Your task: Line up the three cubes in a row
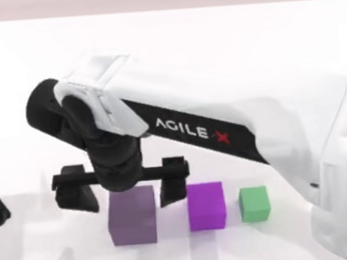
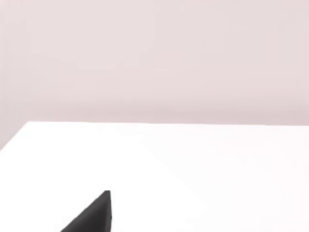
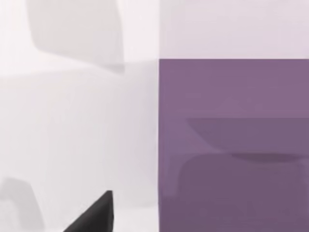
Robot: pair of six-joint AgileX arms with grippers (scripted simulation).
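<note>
Seemingly nearly done: grey-purple cube (image 1: 132, 215), magenta cube (image 1: 206, 205) and green cube (image 1: 254, 204) already in a row on worktop (image 1: 287, 50), right gripper (image 1: 120, 192) fingers spread astride the first, only withdrawal left.

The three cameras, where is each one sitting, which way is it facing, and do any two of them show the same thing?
Top view: above the table, looking down on the grey-purple cube, magenta cube and green cube in a row; the right gripper is open astride the grey-purple cube.
Left wrist view: on the left arm, facing bare table; one dark fingertip shows.
Right wrist view: on the right arm, close to the grey-purple cube; one dark fingertip shows.
Shared: top and right wrist views both show the grey-purple cube.
</note>
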